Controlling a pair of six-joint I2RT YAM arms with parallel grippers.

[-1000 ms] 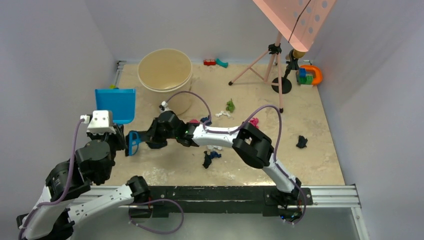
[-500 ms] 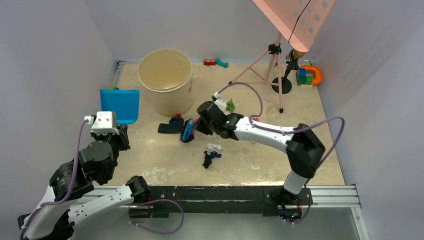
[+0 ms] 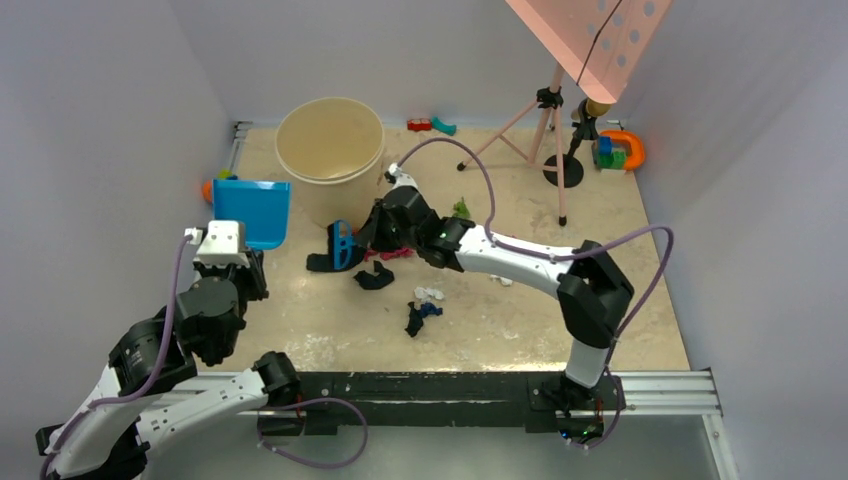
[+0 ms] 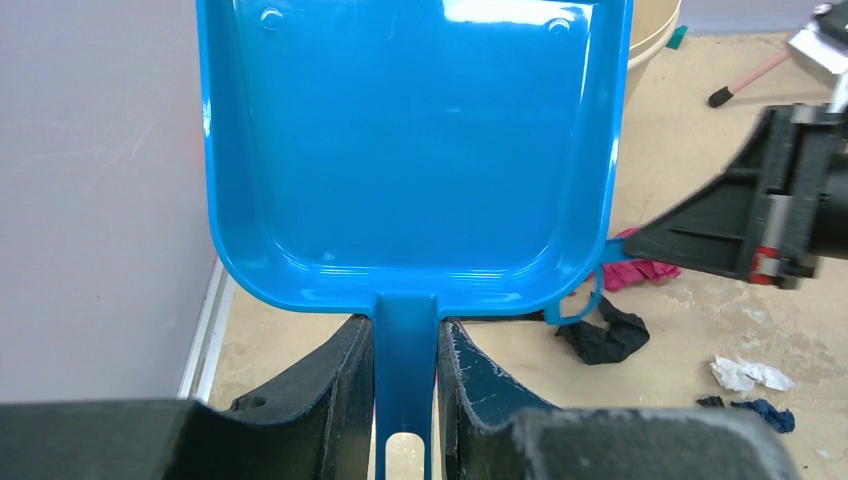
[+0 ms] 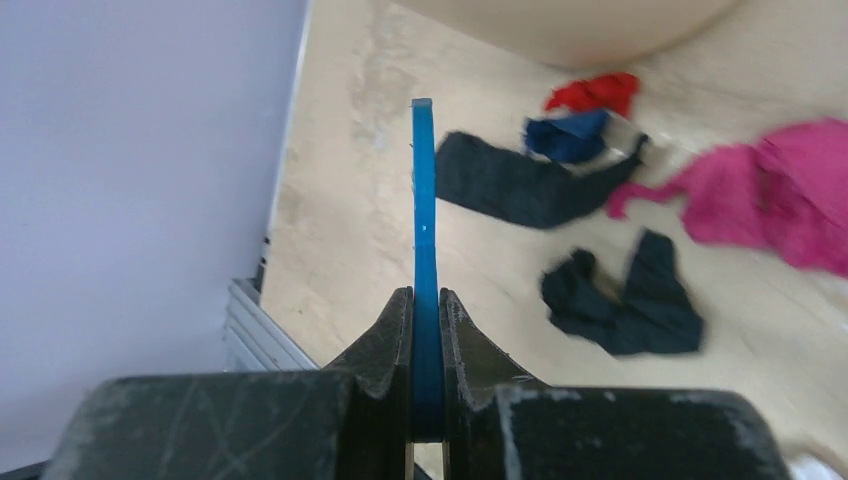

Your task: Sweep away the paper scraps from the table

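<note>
My left gripper (image 3: 246, 262) (image 4: 405, 330) is shut on the handle of the blue dustpan (image 3: 250, 210) (image 4: 410, 150), held at the left of the table (image 3: 600, 260). My right gripper (image 3: 364, 238) (image 5: 427, 300) is shut on the blue hand brush (image 3: 342, 245) (image 5: 424, 200), just in front of the bucket. Paper scraps lie close by: a magenta wad (image 3: 392, 254) (image 5: 770, 190), a black wad (image 3: 374, 278) (image 5: 625, 300), and a long dark scrap (image 5: 520, 185) with blue and red bits. A dark blue and white cluster (image 3: 422, 310) and a green wad (image 3: 461, 210) lie mid-table.
A large beige bucket (image 3: 330, 140) stands at the back left, right behind the brush. A pink tripod stand (image 3: 545, 130) is at the back right. Plastic toys sit at the back edge (image 3: 430, 125) and the back right corner (image 3: 618, 150). Walls close in left and right.
My right arm swung the brush from the left to mid-table and back left toward the bucket, shifting the dark scraps. My left gripper moved the dustpan slightly right.
</note>
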